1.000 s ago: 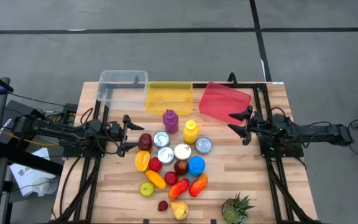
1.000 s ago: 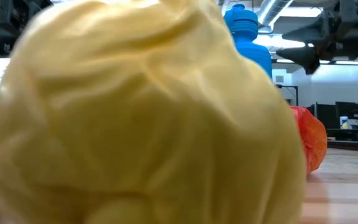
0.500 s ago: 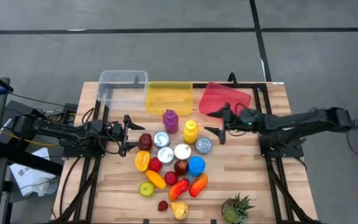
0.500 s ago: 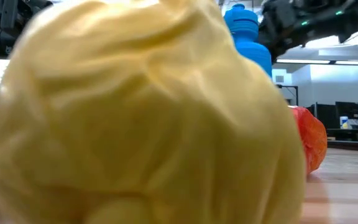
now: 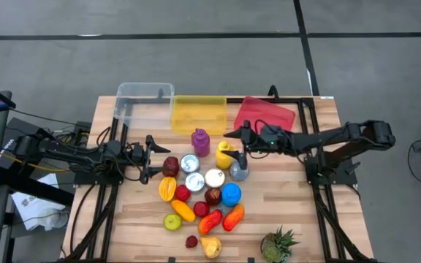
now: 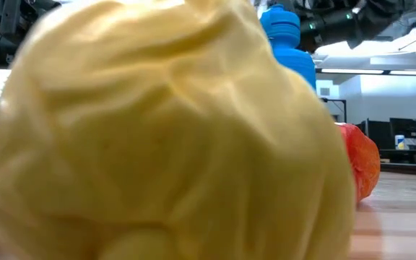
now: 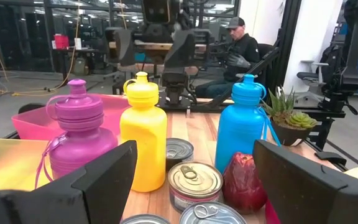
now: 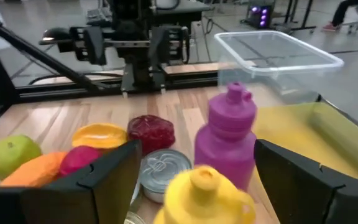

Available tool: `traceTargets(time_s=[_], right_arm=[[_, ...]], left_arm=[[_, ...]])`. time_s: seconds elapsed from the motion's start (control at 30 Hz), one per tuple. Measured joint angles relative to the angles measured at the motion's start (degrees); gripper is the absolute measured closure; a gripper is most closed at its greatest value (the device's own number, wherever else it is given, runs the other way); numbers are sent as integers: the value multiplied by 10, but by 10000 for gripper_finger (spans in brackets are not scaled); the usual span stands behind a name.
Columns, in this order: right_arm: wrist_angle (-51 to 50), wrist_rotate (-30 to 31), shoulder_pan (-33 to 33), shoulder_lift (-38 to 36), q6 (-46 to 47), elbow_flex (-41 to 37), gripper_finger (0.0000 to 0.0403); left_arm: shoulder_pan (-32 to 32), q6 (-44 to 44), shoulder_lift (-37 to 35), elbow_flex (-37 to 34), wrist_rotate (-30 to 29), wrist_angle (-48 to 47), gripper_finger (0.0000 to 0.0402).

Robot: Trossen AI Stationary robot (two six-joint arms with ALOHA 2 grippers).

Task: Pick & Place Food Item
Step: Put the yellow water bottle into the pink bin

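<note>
Right gripper (image 5: 234,147): fingers spread, nothing between them, reached out over the yellow bottle (image 5: 224,155) in the middle of the table (image 5: 298,219). Left gripper (image 5: 150,158): fingers likewise spread and empty, waiting at the left edge of the food pile, just beside a dark red fruit (image 5: 170,166).

High view, items: purple bottle (image 5: 200,142) next to the yellow one; blue bottle (image 5: 231,194) lower in the pile; four tins, one (image 5: 239,172) just below the right gripper; mixed fruit and vegetables in front. Along the far edge: clear bin (image 5: 143,99), yellow bin (image 5: 198,114), red bin (image 5: 263,118). Potted plant (image 5: 280,245) at the near right corner.

Low view: a pale yellow food item (image 6: 157,137) fills most of the frame; blue bottle cap behind it, a red-orange item (image 6: 360,159) to its right, part of a dark arm overhead.

Left wrist view: purple, yellow and blue bottles standing upright, tins and a dark red fruit in front; a seated person (image 7: 238,46) in the room beyond.

Right wrist view: yellow bottle cap (image 8: 207,196) directly between the open fingers, not touched; purple bottle behind it, clear bin farther off.
</note>
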Motion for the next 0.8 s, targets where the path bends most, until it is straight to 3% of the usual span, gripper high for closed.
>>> traceTargets(time_s=[0.27,0.43,0.6,0.8], right_arm=[[-48,-1,12,0,-6,29,101],[-28,43,30,0,-9,27,101],[104,110,57,0,-24,-36,101],[280,112,68,0,-10,-133,101]], left_arm=[[0,0,0,0,0,0,86],[0,0,0,0,1,-1,86],[0,-5,0,0,2,-1,86],[0,-5,0,0,2,1,86]])
